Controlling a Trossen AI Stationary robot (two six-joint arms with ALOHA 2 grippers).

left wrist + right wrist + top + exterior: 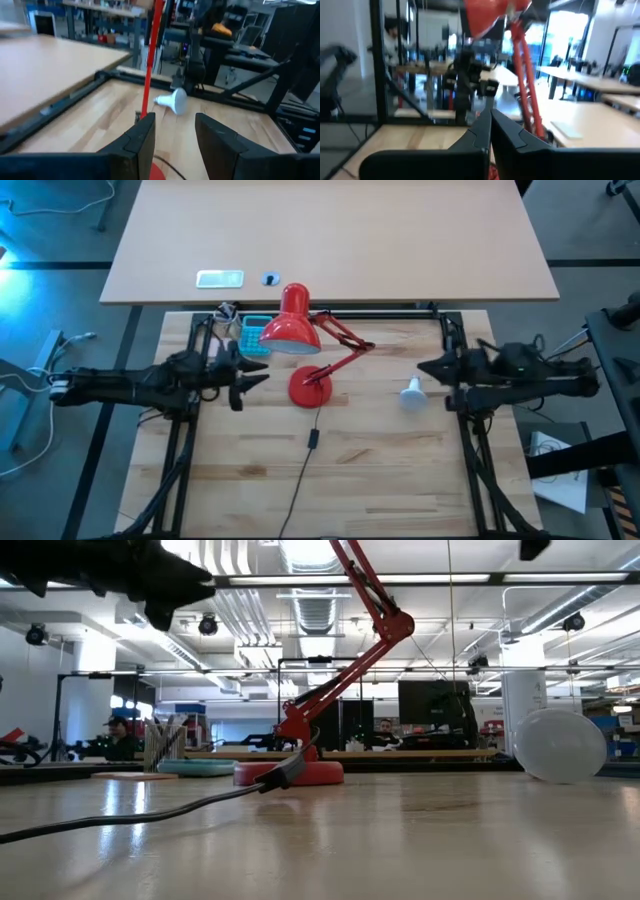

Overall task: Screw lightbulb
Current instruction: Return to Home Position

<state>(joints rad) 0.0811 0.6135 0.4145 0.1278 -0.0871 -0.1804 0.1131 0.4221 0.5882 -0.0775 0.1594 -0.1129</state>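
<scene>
Risking a roll if nudged: small white domed lightbulb [412, 392] loose beside red metal desk lamp [290, 330], near right gripper [422, 368], fingers together; left gripper [255, 383] fingers apart.

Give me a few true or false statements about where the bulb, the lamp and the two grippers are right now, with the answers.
1. The bulb is screwed into the lamp. False: it lies on its side on the table.
2. The bulb lies between the lamp base and the right gripper. True.
3. The left gripper has its fingers open and holds nothing. True.
4. The right gripper grips the bulb. False: its fingers are shut and empty, and the bulb lies free on the table near it.
</scene>
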